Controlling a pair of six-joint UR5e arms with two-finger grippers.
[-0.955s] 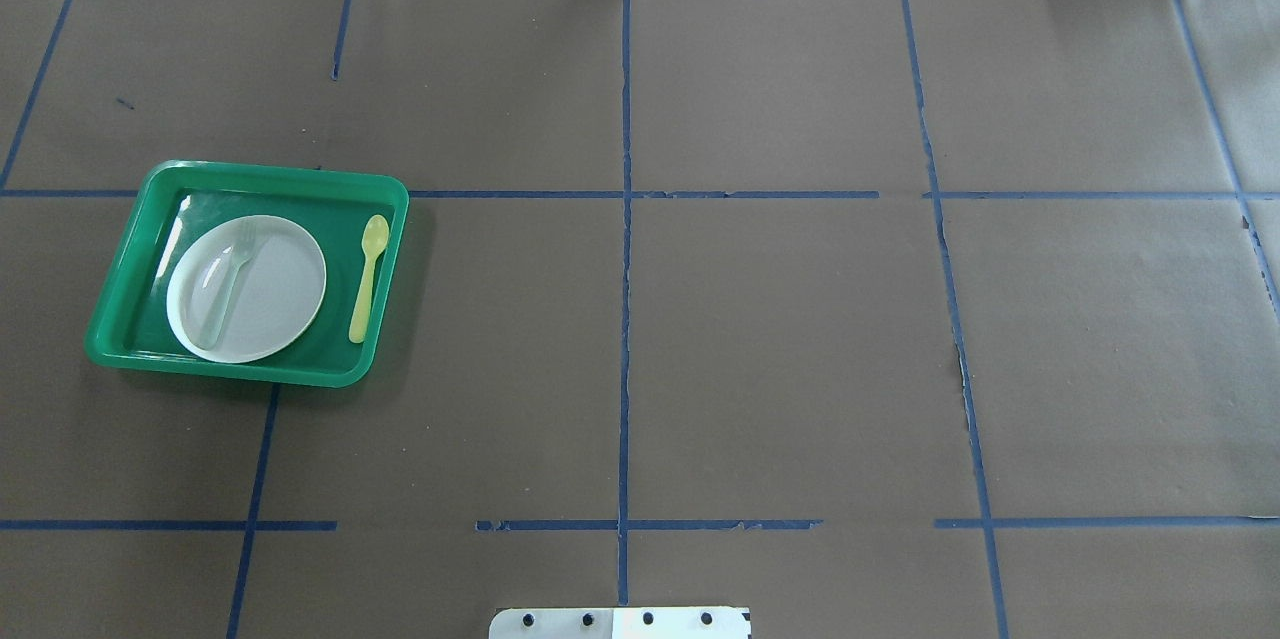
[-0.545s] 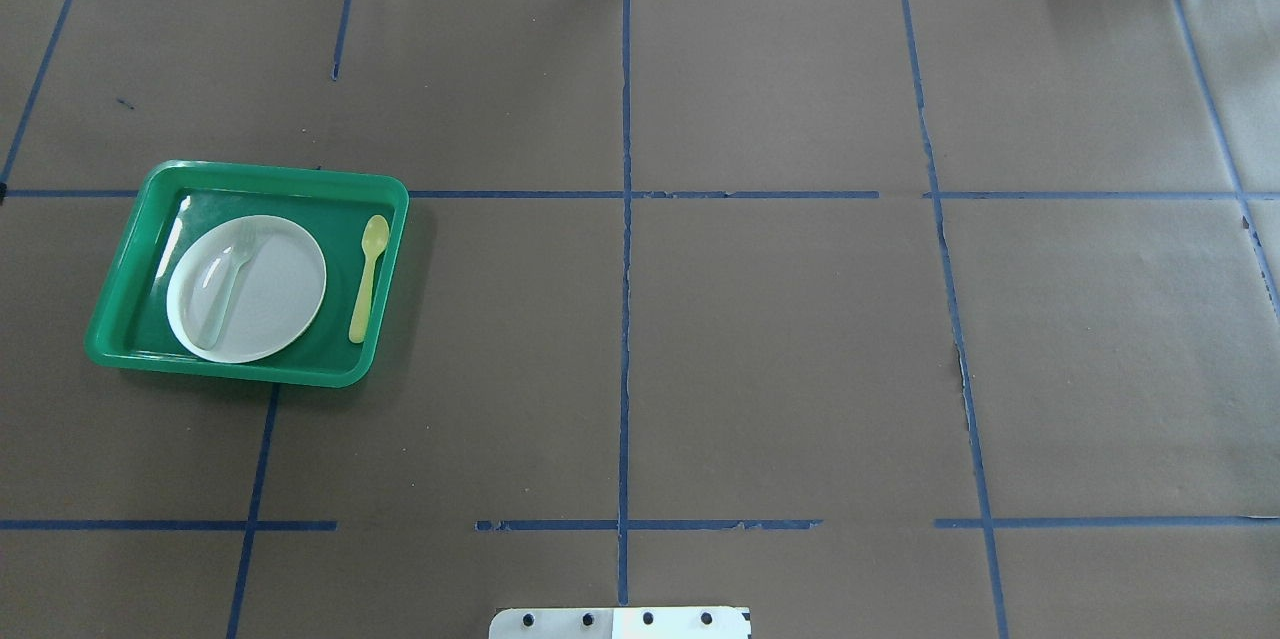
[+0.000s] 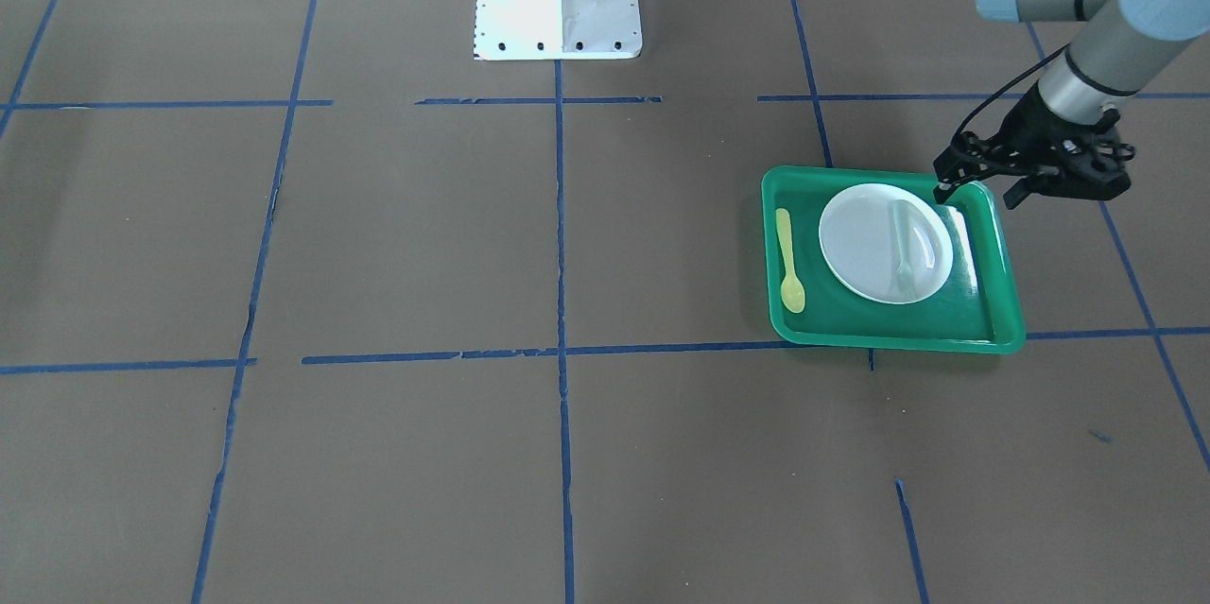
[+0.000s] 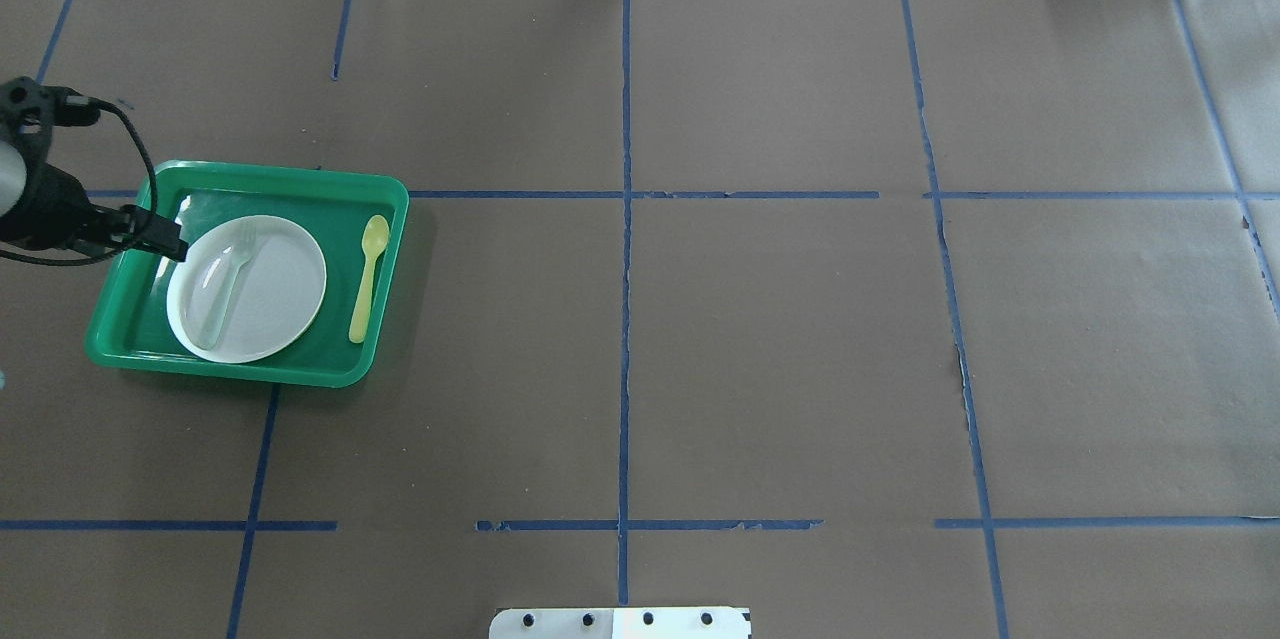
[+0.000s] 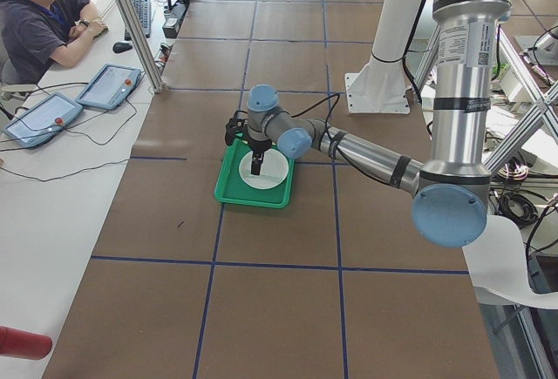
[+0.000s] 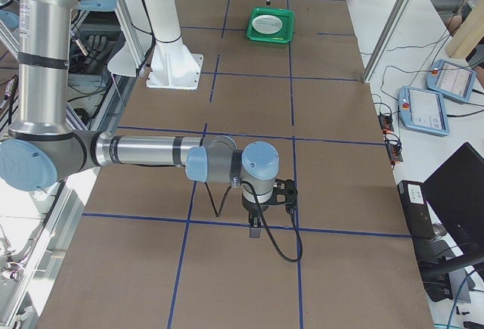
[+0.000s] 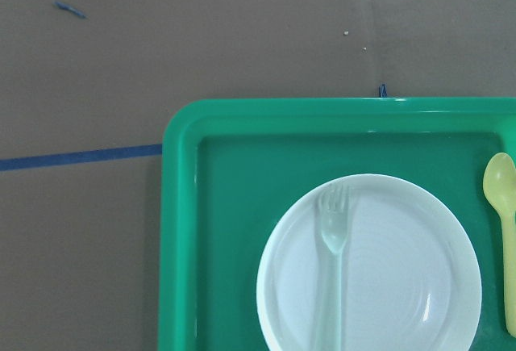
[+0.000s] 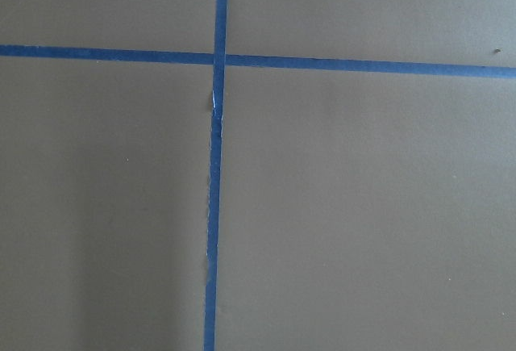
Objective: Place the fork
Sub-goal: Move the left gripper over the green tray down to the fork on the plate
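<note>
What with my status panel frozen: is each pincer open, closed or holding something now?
Left pincer: open, holding nothing.
Right pincer: holding nothing; whether it is open or closed cannot be told, as only the side view shows it.

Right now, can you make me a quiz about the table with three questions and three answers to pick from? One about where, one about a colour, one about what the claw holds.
1. Where is the fork?
A. On the plate
B. On the bare table
C. On the floor

2. What colour is the spoon?
A. Red
B. Yellow
C. Blue

3. What does the left gripper hold?
A. The fork
B. The spoon
C. Nothing

Answers:
1 A, the fork lies across the white plate.
2 B, the spoon beside the plate is yellow.
3 C, the left gripper hangs open and empty at the tray edge.
</note>
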